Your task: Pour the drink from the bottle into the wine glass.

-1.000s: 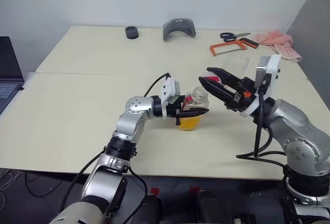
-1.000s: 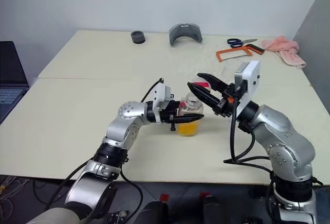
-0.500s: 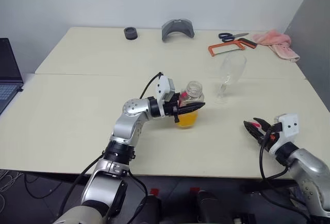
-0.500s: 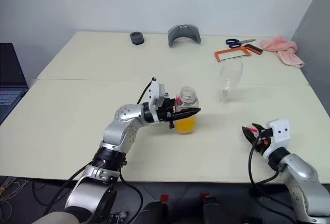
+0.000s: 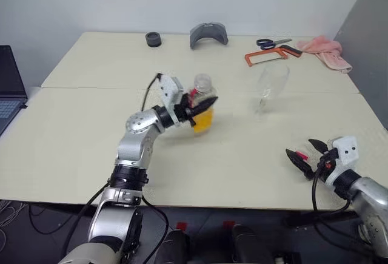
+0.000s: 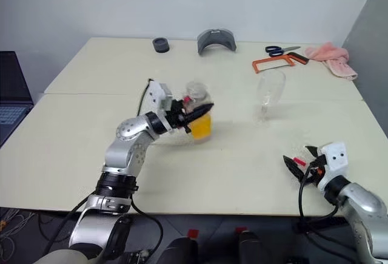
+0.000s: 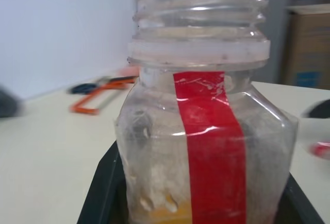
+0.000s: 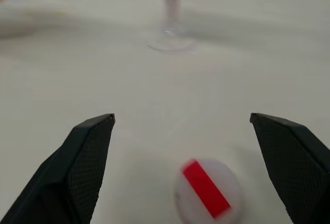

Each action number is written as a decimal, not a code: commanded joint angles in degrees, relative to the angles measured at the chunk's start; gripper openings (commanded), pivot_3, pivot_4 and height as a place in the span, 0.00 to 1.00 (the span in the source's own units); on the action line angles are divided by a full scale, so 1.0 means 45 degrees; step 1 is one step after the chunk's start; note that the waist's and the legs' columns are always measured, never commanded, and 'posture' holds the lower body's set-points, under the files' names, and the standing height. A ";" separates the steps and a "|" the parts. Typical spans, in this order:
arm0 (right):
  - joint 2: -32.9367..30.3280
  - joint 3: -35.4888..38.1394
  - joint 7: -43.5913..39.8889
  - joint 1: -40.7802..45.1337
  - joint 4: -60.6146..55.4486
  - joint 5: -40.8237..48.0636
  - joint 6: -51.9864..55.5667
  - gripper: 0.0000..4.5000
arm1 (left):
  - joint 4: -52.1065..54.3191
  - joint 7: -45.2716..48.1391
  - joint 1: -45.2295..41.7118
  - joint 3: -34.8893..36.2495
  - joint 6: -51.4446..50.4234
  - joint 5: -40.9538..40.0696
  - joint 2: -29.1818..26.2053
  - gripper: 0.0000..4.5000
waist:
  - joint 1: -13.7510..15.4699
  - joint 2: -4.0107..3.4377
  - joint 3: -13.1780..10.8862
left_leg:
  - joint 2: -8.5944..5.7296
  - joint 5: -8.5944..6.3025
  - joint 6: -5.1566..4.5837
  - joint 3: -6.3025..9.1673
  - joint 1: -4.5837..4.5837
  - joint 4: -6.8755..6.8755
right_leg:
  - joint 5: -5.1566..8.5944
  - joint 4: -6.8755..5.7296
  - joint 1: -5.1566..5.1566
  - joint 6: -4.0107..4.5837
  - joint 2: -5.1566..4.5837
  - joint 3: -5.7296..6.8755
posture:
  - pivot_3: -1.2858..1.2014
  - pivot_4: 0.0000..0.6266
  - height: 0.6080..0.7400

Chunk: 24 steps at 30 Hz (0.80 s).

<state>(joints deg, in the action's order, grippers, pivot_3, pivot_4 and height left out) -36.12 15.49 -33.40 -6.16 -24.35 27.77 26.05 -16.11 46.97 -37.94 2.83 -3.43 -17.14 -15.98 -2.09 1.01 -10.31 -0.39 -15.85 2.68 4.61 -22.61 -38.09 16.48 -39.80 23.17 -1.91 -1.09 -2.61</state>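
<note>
Orange drink [image 5: 204, 121] fills the lower part of the bottle [image 5: 202, 102], which the left gripper [image 5: 195, 107] pinches between its black fingers [image 5: 205, 102] and holds lifted off the table [image 5: 85, 130], left of centre. The bottle is uncapped: in the left wrist view its bare threaded neck is open at the top and a red strip [image 7: 210, 147] runs down its side.

Further left, at the edge of the scene, sits a dark laptop [image 5: 8, 82]. Along the far side of the table lie a black ring [image 5: 154, 38], a grey curved piece [image 5: 208, 34], an orange hacksaw [image 5: 271, 56], blue scissors [image 5: 273, 43] and a pink cloth [image 5: 325, 51] in the far right corner.

Right of the bottle and well apart from it, the glass [image 5: 269, 85] stands upright on the table, with no drink showing in its bowl.

Nearest the front right edge, the right gripper [image 5: 308, 153] hovers low over the table with its fingers [image 8: 85, 159] spread wide, gripping nothing. The white cap [image 8: 207, 190] with its red mark lies on the table between them, touching neither. In the right wrist view the glass's foot [image 8: 172, 42] shows beyond the cap.
</note>
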 commanded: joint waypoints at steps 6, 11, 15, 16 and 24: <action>0.1199 -0.4267 -0.0026 0.5184 -0.1173 0.0690 0.2486 1.00 | -0.1118 -0.3991 0.0056 0.2552 0.1513 0.0593 -0.0869 0.35 | 0.0002 0.0009 -0.0003 | 0.0006 0.0002 0.0004 0.0032 -0.0002 -0.0006 | 0.0000 -0.0007 -0.0001 0.0001 -0.0004 0.0020 | 0.52 0.24 1.00; 0.3336 -0.6272 0.0469 0.7985 0.0934 -0.0468 0.2598 1.00 | -0.2580 -0.5338 -0.0010 0.3453 0.2569 0.0831 -0.1527 0.35 | 0.0054 0.0029 0.0005 | 0.0009 0.0016 0.0028 0.0050 -0.0018 -0.0010 | -0.0002 -0.0002 0.0014 0.0003 -0.0038 0.0031 | 0.52 0.24 1.00; 0.4416 -0.7282 0.0371 0.9056 0.2301 -0.1308 0.2260 1.00 | -0.3979 -0.5934 -0.0193 0.3647 0.3638 0.1043 -0.1823 0.35 | 0.0111 0.0046 0.0016 | 0.0008 0.0026 0.0046 0.0079 -0.0035 -0.0012 | -0.0004 -0.0007 0.0025 0.0004 -0.0065 0.0058 | 0.52 0.24 1.00; 0.4553 -0.7389 0.0324 0.9165 0.2515 -0.1468 0.2178 1.00 | -0.4248 -0.6018 -0.0249 0.3645 0.3854 0.1080 -0.1856 0.35 | 0.0134 0.0052 0.0019 | 0.0002 0.0026 0.0047 0.0084 -0.0044 -0.0012 | -0.0004 0.0001 0.0025 0.0004 -0.0070 0.0062 | 0.52 0.24 1.00; 0.5119 -0.7895 -0.0085 0.9502 0.3257 -0.2429 0.1698 1.00 | -0.7173 -0.5880 -0.0881 0.3415 0.5581 0.1327 -0.1959 0.42 | 0.0051 0.0080 0.0036 | -0.0019 0.0029 0.0051 0.0082 -0.0052 -0.0014 | -0.0005 0.0000 0.0033 0.0003 -0.0085 0.0071 | 0.52 0.24 1.00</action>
<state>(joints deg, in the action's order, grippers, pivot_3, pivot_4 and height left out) -13.55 -20.23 -32.90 35.23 -8.42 16.96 35.03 -47.94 19.72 -40.60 18.21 19.44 -11.33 -23.70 -1.86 1.38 -10.15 -0.47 -15.72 2.91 4.97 -22.84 -38.15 16.46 -39.80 23.32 -1.89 -1.45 -2.29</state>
